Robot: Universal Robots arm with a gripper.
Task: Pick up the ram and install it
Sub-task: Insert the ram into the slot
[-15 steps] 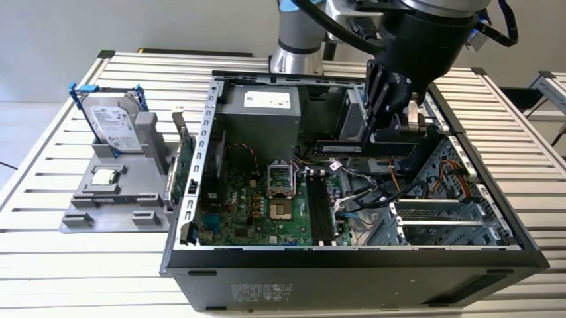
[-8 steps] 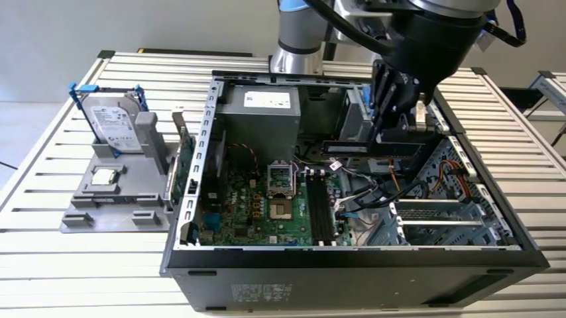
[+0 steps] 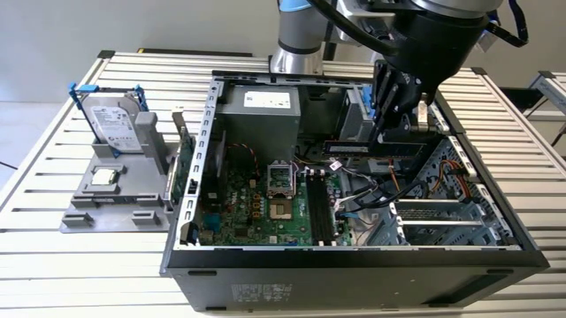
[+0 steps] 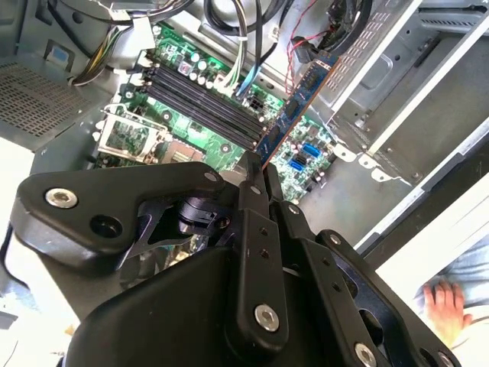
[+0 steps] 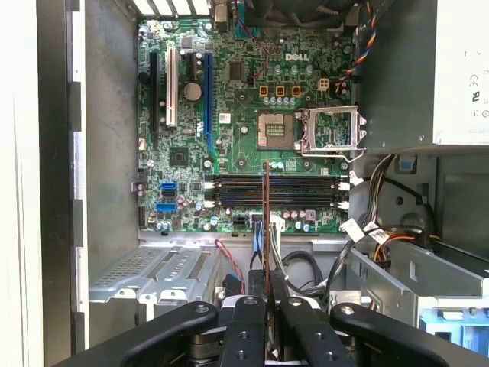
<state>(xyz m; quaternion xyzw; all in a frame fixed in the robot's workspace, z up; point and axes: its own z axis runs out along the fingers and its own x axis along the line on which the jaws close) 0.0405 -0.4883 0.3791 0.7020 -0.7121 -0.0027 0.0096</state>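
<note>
Dark blue-green long flat ram stick (image 3: 367,147) is hanging clamped in the black metal gripper (image 3: 396,134), crosswise above the green motherboard's (image 3: 256,207) black slots (image 3: 319,211); lowered unturned, it is probably risking jamming

Matt black hand (image 5: 267,289), dark circuit-board ram (image 3: 358,147), grey sheet-metal case (image 5: 107,153)

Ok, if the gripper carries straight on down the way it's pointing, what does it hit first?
Probably the loose cables beside the memory slots: the memory stick in the jaws hangs over them, crosswise to the slots. Depth is hard to judge.
</note>
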